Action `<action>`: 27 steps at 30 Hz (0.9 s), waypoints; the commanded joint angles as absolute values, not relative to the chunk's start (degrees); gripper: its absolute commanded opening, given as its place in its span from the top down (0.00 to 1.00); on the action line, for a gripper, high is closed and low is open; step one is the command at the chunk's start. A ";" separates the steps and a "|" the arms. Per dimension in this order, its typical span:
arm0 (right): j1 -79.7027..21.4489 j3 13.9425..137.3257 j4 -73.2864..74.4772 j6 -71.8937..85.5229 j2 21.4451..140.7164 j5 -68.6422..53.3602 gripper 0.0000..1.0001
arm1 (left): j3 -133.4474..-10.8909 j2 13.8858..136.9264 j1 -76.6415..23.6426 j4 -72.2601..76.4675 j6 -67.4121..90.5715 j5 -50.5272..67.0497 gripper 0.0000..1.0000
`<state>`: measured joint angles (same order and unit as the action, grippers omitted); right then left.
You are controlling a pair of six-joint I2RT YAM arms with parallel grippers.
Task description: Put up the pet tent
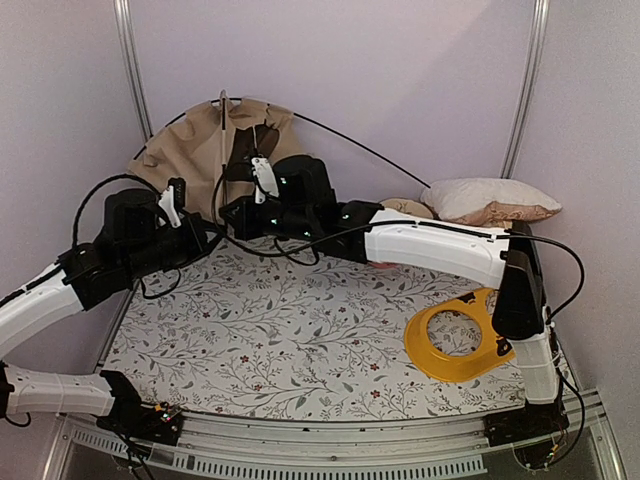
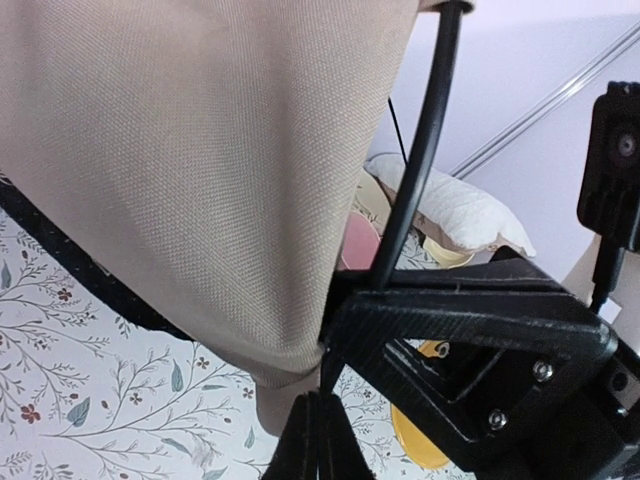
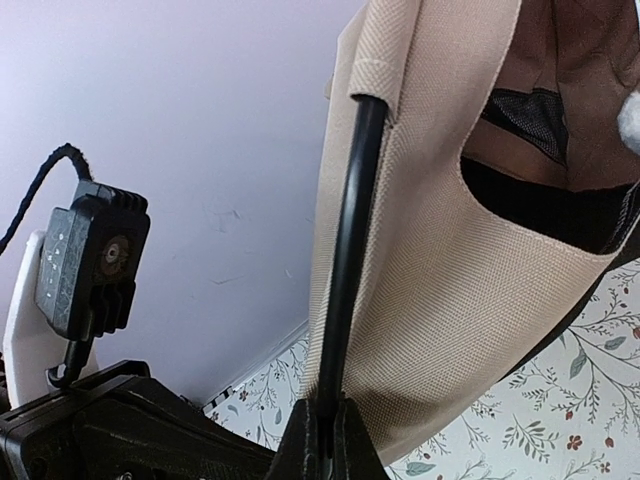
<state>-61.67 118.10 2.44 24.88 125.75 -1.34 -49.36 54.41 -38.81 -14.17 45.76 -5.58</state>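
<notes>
The pet tent (image 1: 205,140) hangs as crumpled tan fabric at the back of the table. A thin black pole (image 1: 370,150) arcs out of it to the right. Both grippers meet just below the fabric. My left gripper (image 2: 322,425) is shut on the lower end of a black pole (image 2: 420,150), beside a hanging fabric corner (image 2: 200,150). My right gripper (image 3: 327,430) is shut on a black pole (image 3: 345,250) that runs up into a fabric sleeve (image 3: 375,70). The tent's dark mesh lining (image 3: 520,110) and a white pom-pom (image 3: 630,115) show at the upper right.
A beige pillow (image 1: 490,200) lies at the back right against the wall. A yellow ring-shaped thing (image 1: 455,335) sits on the floral table cover (image 1: 280,330) by the right arm. Metal frame posts (image 1: 130,60) stand at both back corners.
</notes>
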 commanded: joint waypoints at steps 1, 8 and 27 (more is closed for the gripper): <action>-60.88 116.12 -0.54 21.64 128.49 5.27 1.00 | -52.96 52.02 -38.38 -6.07 47.72 0.54 1.00; -61.04 114.68 -2.22 20.52 129.12 4.90 1.00 | -53.14 51.62 -36.88 -5.20 49.53 1.37 1.00; -61.89 105.81 -3.20 24.18 127.54 0.08 1.00 | -46.87 51.95 -23.58 5.54 59.60 13.29 1.00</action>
<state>-64.01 103.83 -10.76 23.09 124.92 2.24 -44.75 53.45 -24.18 -3.84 57.76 11.29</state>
